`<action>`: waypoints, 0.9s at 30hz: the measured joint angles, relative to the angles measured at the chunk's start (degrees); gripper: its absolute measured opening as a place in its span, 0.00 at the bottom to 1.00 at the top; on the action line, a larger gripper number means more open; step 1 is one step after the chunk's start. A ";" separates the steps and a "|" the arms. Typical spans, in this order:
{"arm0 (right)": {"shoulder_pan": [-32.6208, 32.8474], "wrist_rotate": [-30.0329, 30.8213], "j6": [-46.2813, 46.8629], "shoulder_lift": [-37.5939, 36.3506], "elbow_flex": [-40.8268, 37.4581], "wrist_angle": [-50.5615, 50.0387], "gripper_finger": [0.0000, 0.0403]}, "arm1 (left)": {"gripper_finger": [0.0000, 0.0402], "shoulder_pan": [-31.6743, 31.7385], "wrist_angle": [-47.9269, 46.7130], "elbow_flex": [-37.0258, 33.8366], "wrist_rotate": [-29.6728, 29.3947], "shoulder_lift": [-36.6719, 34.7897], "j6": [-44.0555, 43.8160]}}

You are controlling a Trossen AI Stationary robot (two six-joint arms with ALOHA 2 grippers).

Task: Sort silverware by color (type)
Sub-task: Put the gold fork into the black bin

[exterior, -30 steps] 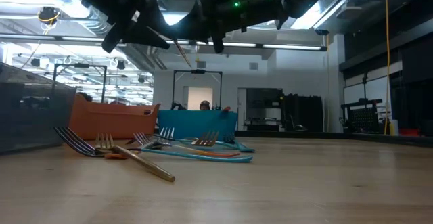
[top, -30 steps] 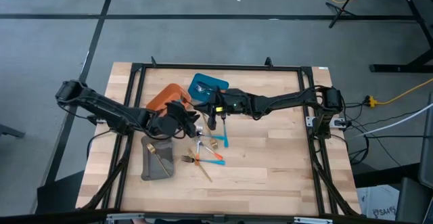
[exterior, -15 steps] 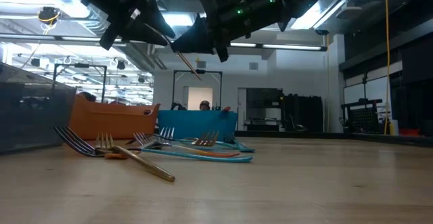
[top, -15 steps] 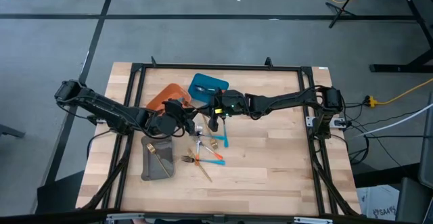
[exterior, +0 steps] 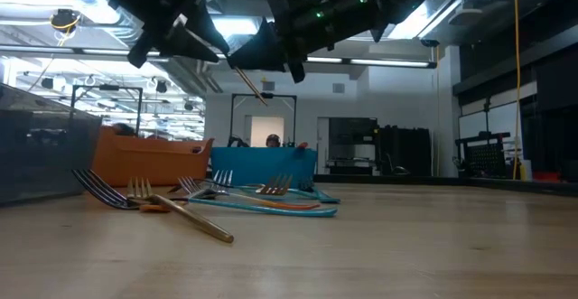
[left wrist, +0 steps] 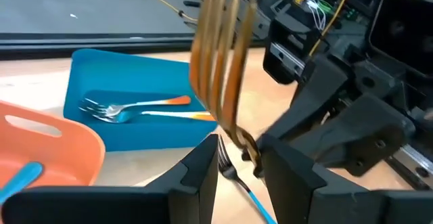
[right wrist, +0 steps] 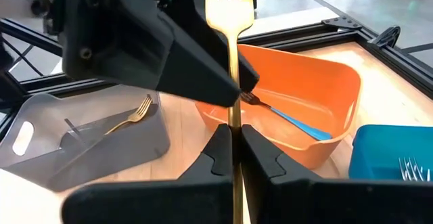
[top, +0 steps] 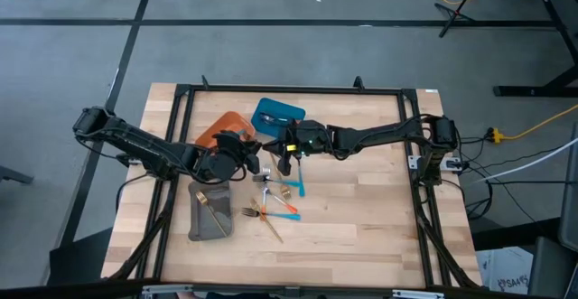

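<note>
Hanging in the air just beside the orange tray [top: 221, 129], on the side away from that tray's desk [top: 361, 209] edge, a gold fork [right wrist: 231, 48] is caught between the two arms. The right tool [right wrist: 231, 139] is pressed together on the fork's handle, tines pointing away from it. The left tool [left wrist: 238, 163] stands spread, one finger on each side of the fork's neck, and appears not to grip it.

The fork looks like thin, stiff metal: light, rigid and not fragile, but smooth and narrow, so it could swivel or slide in a pinch. The flat of the handle near its middle seems the best place to hold it; the neck where the left tool waits is thinner and gives less to bite on.

The gold fork probably belongs in the grey tray [top: 206, 213], which sits near the orange tray toward the front of the desk and already holds a gold fork. The blue tray [top: 275, 112] touches or nearly touches the orange tray on its far side. Some other forks and spoons [top: 275, 200] lie loose on the desk, past the orange tray toward the middle.
</note>
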 joint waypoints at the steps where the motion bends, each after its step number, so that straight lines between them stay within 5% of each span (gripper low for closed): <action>1: 0.00 0.00 0.00 0.00 0.00 0.01 0.00 | 0.26 0.00 0.05 0.00 -0.34 0.00 -0.02; 12: 0.03 0.00 -0.04 0.00 0.00 0.41 0.00 | 0.25 0.00 2.54 0.00 -0.95 0.00 0.15; 22: 0.02 -0.02 -0.20 0.00 0.00 0.49 0.00 | 0.04 -0.02 3.04 0.02 -0.47 0.00 0.13; 27: 0.02 -0.02 -0.20 0.02 0.00 0.41 0.00 | 0.02 -0.04 2.95 0.02 -0.16 0.00 0.12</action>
